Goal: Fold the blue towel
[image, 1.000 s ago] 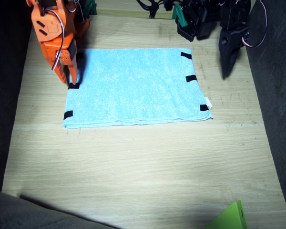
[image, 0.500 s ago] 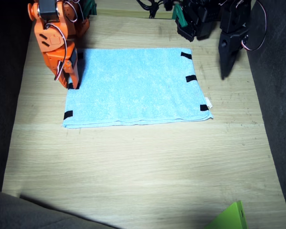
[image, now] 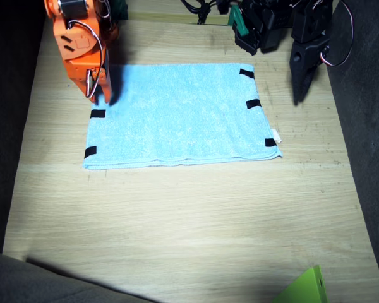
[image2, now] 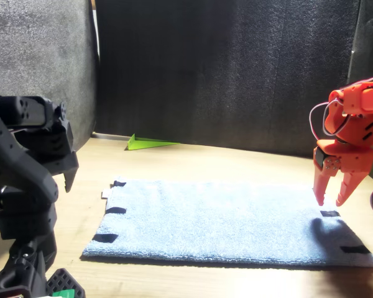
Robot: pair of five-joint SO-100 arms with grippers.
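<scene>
Sky-blue terry cloth, the blue towel (image: 177, 113) lies flat on the pale wooden table (image: 177, 214), a rectangle with short black strips along its three and nine o'clock edges; I judge it soft, light and limp, so it will sag from wherever I pinch it. My orange right gripper (image2: 333, 200) hangs just above the nine o'clock edge with jaws parted and empty, near a black strip (image: 97, 113), and those marked edges look like the places to take hold. My black left gripper (image: 301, 79) hangs off the cloth toward two o'clock, and I cannot tell how its jaws stand.

Open right tool (image2: 331, 200) above flat blue towel (image2: 224, 223)
</scene>
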